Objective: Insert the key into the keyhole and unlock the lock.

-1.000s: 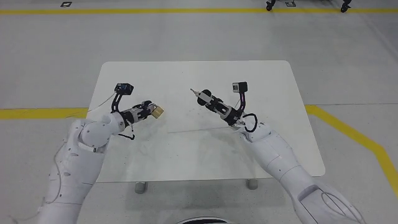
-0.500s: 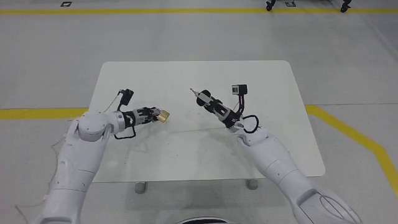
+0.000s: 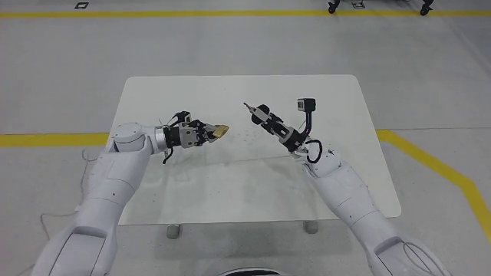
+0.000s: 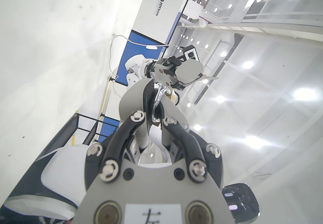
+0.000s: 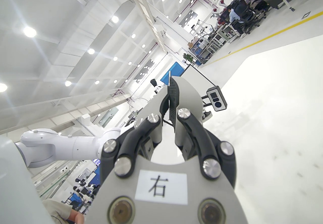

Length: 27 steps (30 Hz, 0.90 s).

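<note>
In the top view our left gripper (image 3: 209,133) pinches the lock (image 3: 220,130) over the table (image 3: 337,100); our right gripper (image 3: 259,113), clamped on the key (image 3: 248,106), sits near at the lock's 2 o'clock; the key's shaft aims toward 10 o'clock, missing the lock.

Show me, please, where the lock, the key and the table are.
lock (image 3: 220,131), top view, on its brass body.
key (image 4: 210,78), left wrist view, on its blade.
table (image 3: 337,100), top view, on a bare patch of its surface.
</note>
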{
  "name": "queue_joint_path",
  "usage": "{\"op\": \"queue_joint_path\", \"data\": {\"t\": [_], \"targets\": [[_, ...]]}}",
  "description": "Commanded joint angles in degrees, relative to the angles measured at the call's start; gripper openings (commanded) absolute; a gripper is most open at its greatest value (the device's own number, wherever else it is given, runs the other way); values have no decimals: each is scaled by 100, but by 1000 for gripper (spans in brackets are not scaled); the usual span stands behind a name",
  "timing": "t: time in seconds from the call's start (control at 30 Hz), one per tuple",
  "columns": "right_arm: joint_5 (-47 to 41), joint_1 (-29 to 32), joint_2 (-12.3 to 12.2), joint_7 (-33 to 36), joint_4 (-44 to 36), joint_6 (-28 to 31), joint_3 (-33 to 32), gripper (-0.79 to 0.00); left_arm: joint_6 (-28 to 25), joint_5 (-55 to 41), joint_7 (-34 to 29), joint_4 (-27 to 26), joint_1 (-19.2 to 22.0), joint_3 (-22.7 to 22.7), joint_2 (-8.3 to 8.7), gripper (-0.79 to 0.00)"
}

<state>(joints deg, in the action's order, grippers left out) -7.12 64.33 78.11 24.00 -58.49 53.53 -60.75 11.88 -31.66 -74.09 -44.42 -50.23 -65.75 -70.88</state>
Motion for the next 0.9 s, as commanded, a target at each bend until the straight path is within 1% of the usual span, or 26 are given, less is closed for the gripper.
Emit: {"op": "queue_joint_path", "data": {"t": [0.0,0.3,0.37,0.43,0.5,0.53,0.6,0.67,0.77,0.87], "targets": [[-266,81,5,129,-253,-76,64,-785,72,-57,40,50,26,28,-18,-785],[-266,81,5,129,-253,-76,64,-785,72,-57,40,50,26,28,-18,-785],[-138,76,-1,109,-293,-134,50,-785,17,-180,169,-90,-101,-12,-18,-785],[588,14,-47,-37,-367,-167,-99,-785,31,-280,191,-150,-190,-114,15,-785],[1755,-23,-124,-67,-599,-208,-267,-785,116,-339,204,-162,-250,-195,48,-785],[2445,-60,-177,59,-724,-357,-348,-785,163,-334,188,-194,-278,-197,57,-785],[3469,-30,-269,-152,-1050,-687,-643,-785,307,-234,69,-270,-318,-124,70,-785],[4338,3,-367,-6,-1468,-654,-832,-785,456,-39,-32,-351,-311,1,76,-785],[5807,172,-504,248,-2456,-509,-1008,-785,572,172,-129,-418,-268,146,82,-785],[6712,478,-601,227,-3339,-180,-1103,-785,636,145,-44,-428,-238,206,66,-785]]}}
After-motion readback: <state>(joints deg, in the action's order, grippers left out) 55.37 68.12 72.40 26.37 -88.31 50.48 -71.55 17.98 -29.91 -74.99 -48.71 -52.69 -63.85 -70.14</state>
